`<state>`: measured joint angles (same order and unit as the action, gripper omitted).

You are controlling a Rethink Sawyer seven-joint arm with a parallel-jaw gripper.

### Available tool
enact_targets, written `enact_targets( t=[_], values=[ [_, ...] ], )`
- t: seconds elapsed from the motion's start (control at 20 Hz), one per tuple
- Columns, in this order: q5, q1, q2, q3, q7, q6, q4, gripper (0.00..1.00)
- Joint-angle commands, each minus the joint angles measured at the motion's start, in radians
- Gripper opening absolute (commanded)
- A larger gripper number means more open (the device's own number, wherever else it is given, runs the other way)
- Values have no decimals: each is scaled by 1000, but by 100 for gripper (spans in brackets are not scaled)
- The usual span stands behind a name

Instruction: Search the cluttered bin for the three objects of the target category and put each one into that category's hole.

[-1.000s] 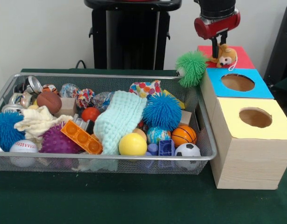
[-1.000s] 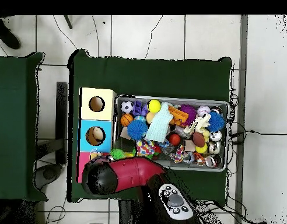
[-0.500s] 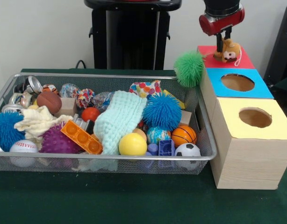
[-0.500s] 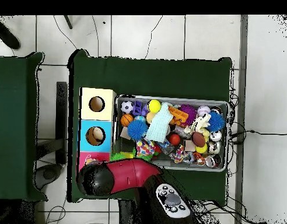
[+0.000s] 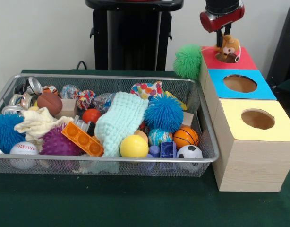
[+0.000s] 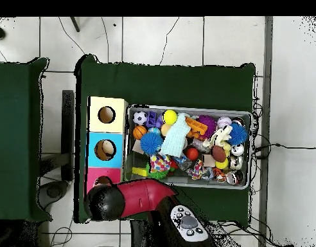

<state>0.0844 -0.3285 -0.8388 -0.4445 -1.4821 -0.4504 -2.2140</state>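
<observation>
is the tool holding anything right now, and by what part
Yes: the tool holds a small orange-brown plush animal from above, by its top, over the hole in the red box. Exactly which part is pinched cannot be told.

Pincer (image 5: 225, 39) high, pointing down at a slight tilt

Red, blue, yellow box tops (image 5: 242, 84); orange-brown plush toy (image 5: 228, 46) (perhaps a monkey); fuzzy green ball (image 5: 187, 61).

Green cloth is covering the table (image 5: 135, 208). A pale wall (image 5: 41, 33) is standing behind. White tiled floor (image 6: 186, 38) is showing all round; a second green table (image 6: 16, 138) is sitting beside it.
</observation>
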Motion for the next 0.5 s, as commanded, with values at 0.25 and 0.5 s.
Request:
enact_targets(
  t=[0.25,0.5],
  values=[
    [6,5,81,-48,-61,-77,25,0],
    [4,1,66,-59,-51,-95,27,0]
  ],
)
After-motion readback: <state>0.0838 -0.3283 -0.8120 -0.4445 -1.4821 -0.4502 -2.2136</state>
